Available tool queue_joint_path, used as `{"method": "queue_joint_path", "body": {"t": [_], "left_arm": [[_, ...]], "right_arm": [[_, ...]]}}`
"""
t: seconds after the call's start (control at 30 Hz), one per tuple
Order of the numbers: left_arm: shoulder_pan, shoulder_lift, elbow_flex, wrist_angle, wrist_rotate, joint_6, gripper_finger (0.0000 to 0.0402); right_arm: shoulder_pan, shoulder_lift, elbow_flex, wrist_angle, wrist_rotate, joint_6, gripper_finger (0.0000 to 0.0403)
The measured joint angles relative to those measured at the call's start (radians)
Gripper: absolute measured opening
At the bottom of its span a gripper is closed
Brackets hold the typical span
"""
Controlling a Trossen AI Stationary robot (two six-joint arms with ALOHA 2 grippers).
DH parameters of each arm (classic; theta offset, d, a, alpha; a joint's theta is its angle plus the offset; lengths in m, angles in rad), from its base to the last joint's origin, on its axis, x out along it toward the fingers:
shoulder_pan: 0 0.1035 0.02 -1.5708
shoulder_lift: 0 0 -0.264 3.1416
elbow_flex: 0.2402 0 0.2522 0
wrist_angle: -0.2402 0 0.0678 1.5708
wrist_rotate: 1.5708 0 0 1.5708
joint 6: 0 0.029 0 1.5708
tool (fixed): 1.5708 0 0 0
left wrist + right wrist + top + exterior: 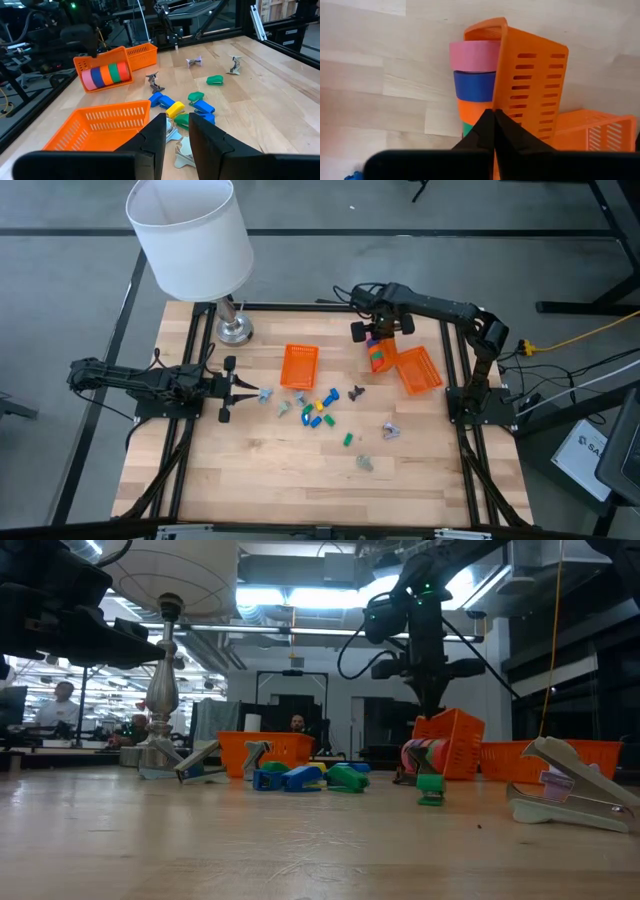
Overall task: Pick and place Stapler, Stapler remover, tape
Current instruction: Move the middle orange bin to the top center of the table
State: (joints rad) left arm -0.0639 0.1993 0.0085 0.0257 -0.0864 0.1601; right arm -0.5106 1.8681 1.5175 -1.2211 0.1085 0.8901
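An orange basket (530,85) lies tipped on its side at the table's far right, with several rolls of tape (475,75) in pink, blue, orange and green stacked in it. My right gripper (493,120) stands over it, pointing down, shut on its wall. Small blue, yellow and green staplers (320,408) and grey staple removers (390,430) lie scattered mid-table. My left gripper (176,132) waits at the table's left, level, open by a narrow gap, with nothing between its fingers; a grey staple remover (182,152) lies just beyond its tips. My right gripper pinches the tipped basket's uppermost side wall at its rim (496,107) between its two fingers. The fingers come from above, pointing down. The basket (100,65) stays on its side, tilted, its lower edge and the tape rolls (424,755) down on the table.
A second orange basket (300,365) stands upright mid-table and a third (420,370) lies right of the held one. A table lamp with a white shade (190,235) stands on its metal base (235,330) at the far left. The strip of the table nearest the front edge is bare wood.
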Motion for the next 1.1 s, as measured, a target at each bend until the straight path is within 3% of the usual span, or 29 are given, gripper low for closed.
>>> {"method": "queue_joint_path", "body": {"t": [0.67, 1.1], "left_arm": [[0.0, 0.0, 0.0, 0.0, 0.0, 0.0, 0.0078], [0.0, 0.0, 0.0, 0.0, 0.0, 0.0, 0.0079]], "right_arm": [[0.0, 0.003, 0.023, -0.02, 0.0, -0.009, 0.0122], [0.0, 0.003, -0.003, -0.1, 0.031, 0.04, 0.011]]}}
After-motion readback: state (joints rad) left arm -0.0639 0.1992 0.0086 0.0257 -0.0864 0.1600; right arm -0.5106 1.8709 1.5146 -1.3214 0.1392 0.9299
